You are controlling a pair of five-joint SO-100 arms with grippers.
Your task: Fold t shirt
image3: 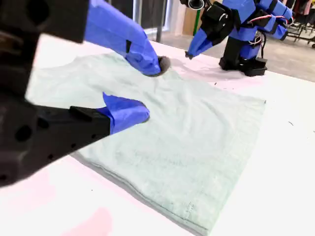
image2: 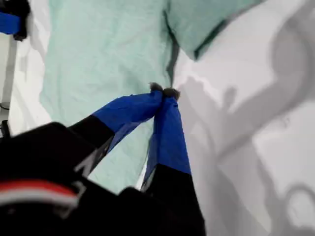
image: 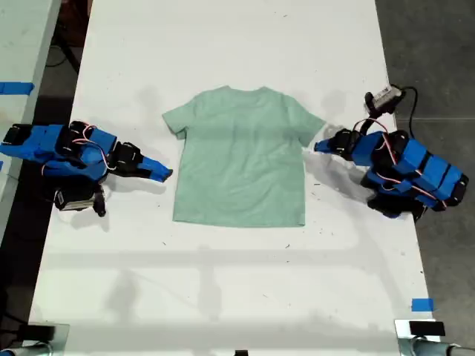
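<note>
My first end effector [image2: 164, 93] showed w/ blue jaws pressed together at the tips, nothing visibly caught betw. them, black body filling the foreground w/ a red-and-white patch on it. Tips sat just over the side edge of the t shirt [image2: 106, 54], close to where a short sleeve [image2: 204, 19] branched off; couldn't tell if they touched cloth. Shirt was pale mint, lying flat w/ light wrinkles on the white bench [image2: 256, 98]. Soft grey shadows crossed the bench beside the sleeve. Another blue-and-black arm part [image2: 12, 19] showed beyond the shirt's far side, at the frame edge.
</note>
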